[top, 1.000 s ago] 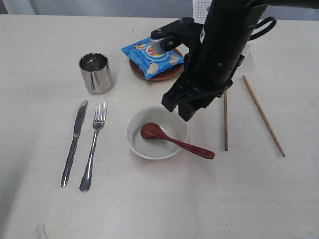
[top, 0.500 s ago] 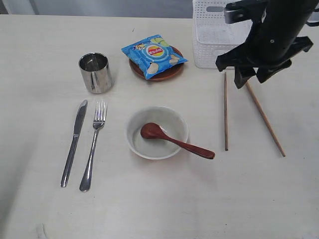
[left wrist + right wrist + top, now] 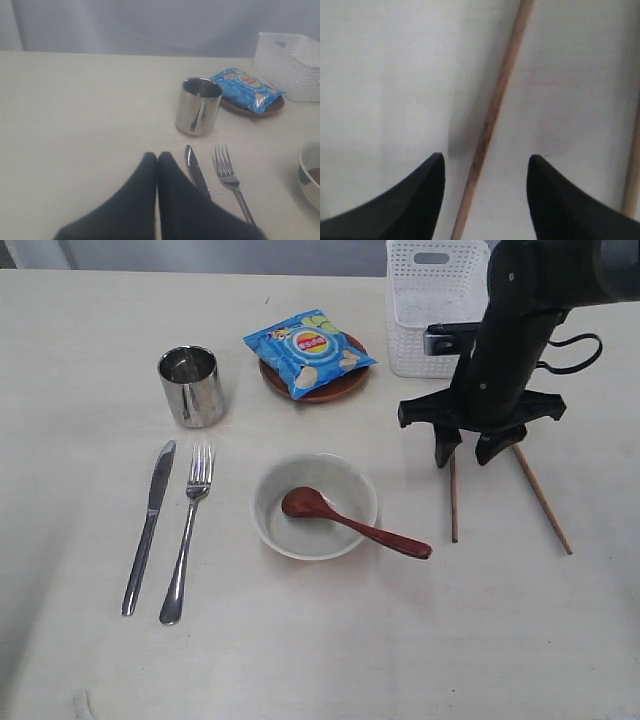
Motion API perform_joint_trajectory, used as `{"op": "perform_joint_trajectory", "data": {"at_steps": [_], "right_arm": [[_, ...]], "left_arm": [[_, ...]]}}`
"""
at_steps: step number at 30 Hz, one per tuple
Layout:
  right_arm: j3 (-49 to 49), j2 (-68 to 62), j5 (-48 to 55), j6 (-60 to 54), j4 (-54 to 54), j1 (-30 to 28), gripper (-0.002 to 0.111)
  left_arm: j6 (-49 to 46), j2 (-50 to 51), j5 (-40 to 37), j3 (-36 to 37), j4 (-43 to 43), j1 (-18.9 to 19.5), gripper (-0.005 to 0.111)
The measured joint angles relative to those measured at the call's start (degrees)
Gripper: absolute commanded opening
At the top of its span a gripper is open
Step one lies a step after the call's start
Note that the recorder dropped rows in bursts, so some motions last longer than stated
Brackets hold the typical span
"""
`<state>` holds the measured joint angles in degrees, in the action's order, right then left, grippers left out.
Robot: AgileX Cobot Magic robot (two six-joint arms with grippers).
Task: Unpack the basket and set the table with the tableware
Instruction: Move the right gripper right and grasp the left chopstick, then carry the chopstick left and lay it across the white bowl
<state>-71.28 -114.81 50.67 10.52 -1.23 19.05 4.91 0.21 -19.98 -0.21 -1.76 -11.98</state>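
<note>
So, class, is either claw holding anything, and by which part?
Nothing is held. The right claw stands open over one chopstick; the left claw is shut, empty.

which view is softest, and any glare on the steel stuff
Right wrist view: softest, the chopstick too close to be crisp, a faint blurred shadow beside it on the table. Exterior view: sharp and evenly lit, mild sheen on the cup, knife and fork, no blown-out glare. Left wrist view: mostly clear, the cup showing bright streak reflections.
</note>
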Motion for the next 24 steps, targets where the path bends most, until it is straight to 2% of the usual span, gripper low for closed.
{"op": "perform_joint_trajectory", "data": {"at_steps": [5,15,17,20,24], "right_arm": [[0.0,-2.3,-1.8,0.2,0.1,0.0,0.027],[-0.6,-3.7,-2.1,0.3,0.6,0.0,0.025],[-0.6,-4.1,-1.7,0.3,1.2,0.0,0.019],[-0.8,-4.4,-1.6,0.3,2.0,0.2,0.001],[-1.1,-4.5,-1.1,0.7,3.6,1.0,-0.001]], "left_arm": [[0.0,0.0,0.0,0.0,0.0,0.0,0.000],[0.0,0.0,0.0,0.0,0.0,0.0,0.000],[0.0,0.0,0.0,0.0,0.0,0.0,0.000],[0.0,0.0,0.0,0.0,0.0,0.0,0.000],[0.0,0.0,0.0,0.0,0.0,0.0,0.000]]}}
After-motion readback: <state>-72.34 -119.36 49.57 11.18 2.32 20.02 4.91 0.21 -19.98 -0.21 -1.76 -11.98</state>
